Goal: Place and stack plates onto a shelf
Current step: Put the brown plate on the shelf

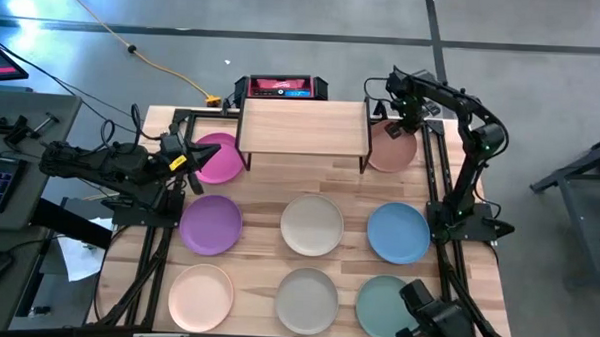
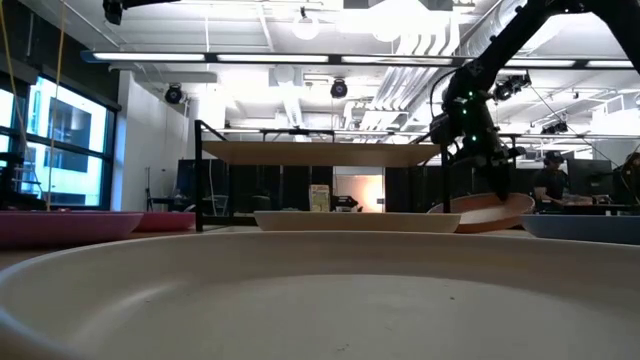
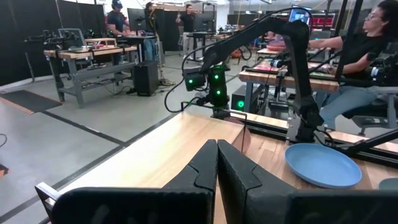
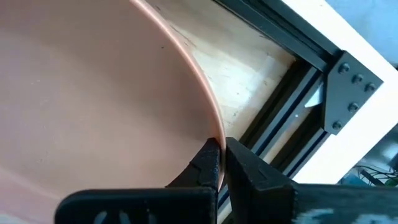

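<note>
The shelf [image 1: 301, 127] stands at the table's far middle, bare on top. My right gripper [image 1: 392, 132] is shut on a peach-brown plate [image 1: 393, 152] just right of the shelf. That plate shows tilted in the low view [image 2: 480, 213]. My left gripper [image 1: 194, 163] is shut and empty, hovering well above a pink plate [image 1: 216, 158] left of the shelf. Purple [image 1: 211, 223], cream [image 1: 312, 225], blue [image 1: 398, 232], peach [image 1: 201, 295], beige [image 1: 307, 297] and teal [image 1: 383, 304] plates lie flat on the table. My right gripper pinches the plate's rim [image 4: 210, 127] at its far edge between its two fingers, one finger on the inner face and one on the outer. The fingers come slanting down from the far side. The plate is tilted, its held edge raised; whether its low edge touches the table I cannot tell.
Black frame rails [image 1: 432, 163] run along the table's right side, close to the held plate. The shelf's black legs [image 1: 363, 161] stand beside it. A red-and-black device [image 1: 280, 87] sits behind the shelf. People work at benches [image 3: 367, 37] beyond the table.
</note>
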### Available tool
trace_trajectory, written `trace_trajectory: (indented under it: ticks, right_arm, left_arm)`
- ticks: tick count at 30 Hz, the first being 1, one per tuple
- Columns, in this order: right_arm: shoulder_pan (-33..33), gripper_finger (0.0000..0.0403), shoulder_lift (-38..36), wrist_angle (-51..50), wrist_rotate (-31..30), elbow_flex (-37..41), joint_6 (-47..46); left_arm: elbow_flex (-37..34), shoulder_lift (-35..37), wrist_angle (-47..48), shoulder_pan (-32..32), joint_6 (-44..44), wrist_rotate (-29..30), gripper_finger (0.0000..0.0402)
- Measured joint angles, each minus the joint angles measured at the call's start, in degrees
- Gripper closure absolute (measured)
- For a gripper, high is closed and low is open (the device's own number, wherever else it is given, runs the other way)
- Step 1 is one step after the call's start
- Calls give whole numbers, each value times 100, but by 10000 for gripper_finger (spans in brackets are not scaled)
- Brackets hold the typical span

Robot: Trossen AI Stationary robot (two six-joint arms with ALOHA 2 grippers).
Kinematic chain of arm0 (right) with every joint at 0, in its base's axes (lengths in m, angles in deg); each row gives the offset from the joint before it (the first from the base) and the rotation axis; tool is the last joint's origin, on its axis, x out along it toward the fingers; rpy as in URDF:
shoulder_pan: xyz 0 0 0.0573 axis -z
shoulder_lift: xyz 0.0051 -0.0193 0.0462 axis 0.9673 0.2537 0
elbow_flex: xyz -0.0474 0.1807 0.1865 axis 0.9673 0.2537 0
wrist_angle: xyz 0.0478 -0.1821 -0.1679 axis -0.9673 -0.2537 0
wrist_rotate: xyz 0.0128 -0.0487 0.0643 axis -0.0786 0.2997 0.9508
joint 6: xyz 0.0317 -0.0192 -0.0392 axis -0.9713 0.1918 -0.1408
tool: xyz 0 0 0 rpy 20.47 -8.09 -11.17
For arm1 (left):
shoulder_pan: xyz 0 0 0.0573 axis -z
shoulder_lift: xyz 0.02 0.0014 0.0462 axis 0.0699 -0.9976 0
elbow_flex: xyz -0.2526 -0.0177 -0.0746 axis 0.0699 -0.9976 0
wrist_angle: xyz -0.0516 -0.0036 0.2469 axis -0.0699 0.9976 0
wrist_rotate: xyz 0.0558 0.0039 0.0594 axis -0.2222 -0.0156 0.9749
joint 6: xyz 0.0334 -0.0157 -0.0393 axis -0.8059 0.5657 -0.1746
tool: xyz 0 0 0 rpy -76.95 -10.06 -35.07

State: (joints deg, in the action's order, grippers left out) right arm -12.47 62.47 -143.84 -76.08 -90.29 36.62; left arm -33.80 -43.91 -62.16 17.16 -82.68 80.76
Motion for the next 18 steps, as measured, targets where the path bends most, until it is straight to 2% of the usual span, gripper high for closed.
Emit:
trace_trajectory:
  ticks: [8,18]
  right_arm:
    - [-236,402,-180,-383,-629,0,-149]
    - [-265,403,-761,-356,-529,0,-323]
  left_arm:
    - [0,0,2,0,0,0,399]
    - [0,0,2,1,0,0,399]
